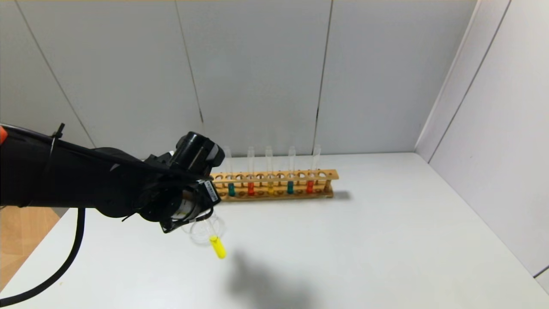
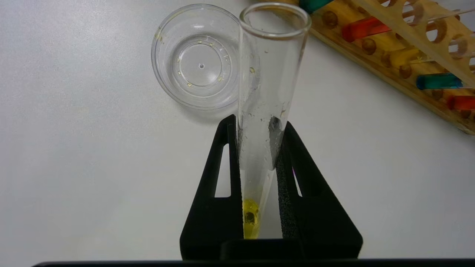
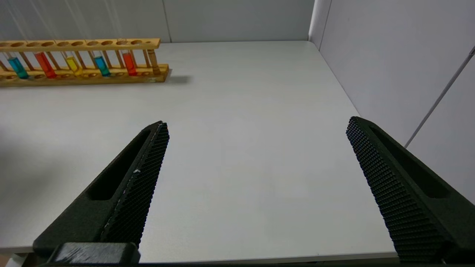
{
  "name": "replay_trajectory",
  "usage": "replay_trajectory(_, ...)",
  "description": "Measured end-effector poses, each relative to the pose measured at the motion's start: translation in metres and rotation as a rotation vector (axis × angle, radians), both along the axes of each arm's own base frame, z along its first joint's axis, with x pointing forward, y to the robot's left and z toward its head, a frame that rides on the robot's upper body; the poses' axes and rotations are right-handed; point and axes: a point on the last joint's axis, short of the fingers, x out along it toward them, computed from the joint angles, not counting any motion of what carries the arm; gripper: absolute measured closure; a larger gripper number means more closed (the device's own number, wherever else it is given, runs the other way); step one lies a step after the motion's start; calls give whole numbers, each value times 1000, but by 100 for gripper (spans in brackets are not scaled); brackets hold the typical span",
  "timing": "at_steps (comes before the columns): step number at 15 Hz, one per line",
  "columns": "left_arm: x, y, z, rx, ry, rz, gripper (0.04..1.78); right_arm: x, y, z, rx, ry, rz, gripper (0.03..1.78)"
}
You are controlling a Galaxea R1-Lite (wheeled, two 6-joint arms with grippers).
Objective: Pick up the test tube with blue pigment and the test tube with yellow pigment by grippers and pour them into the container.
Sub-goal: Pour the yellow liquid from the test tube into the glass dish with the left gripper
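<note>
My left gripper is shut on the test tube with yellow pigment. The bright yellow liquid sits in the tube's round bottom, close to the palm. In the head view that yellow end hangs below my left arm, just in front of the container. The container is a clear glass dish holding only a few yellowish specks, and the tube's open mouth is beside its rim. A test tube with blue pigment stands in the rack. My right gripper is open and empty.
The wooden rack stands at the back of the white table. It holds another teal tube, two red ones and an amber one. Walls close the back and the right side.
</note>
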Motion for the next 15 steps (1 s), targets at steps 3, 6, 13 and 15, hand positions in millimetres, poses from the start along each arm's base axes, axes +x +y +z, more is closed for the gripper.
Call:
replay_trajectory(3, 4, -3, -3, -11, 26, 11, 150, 0, 0, 0, 0, 0, 0, 6)
replay_trajectory(6, 5, -4, -5, -38, 51, 7, 150, 0, 0, 0, 0, 0, 0, 6)
replay_trajectory(13, 11, -6, -12, -56, 132, 8, 150, 0, 0, 0, 0, 0, 0, 6)
replay_trajectory(15, 15, -6, -14, -59, 142, 11, 150, 0, 0, 0, 0, 0, 0, 6)
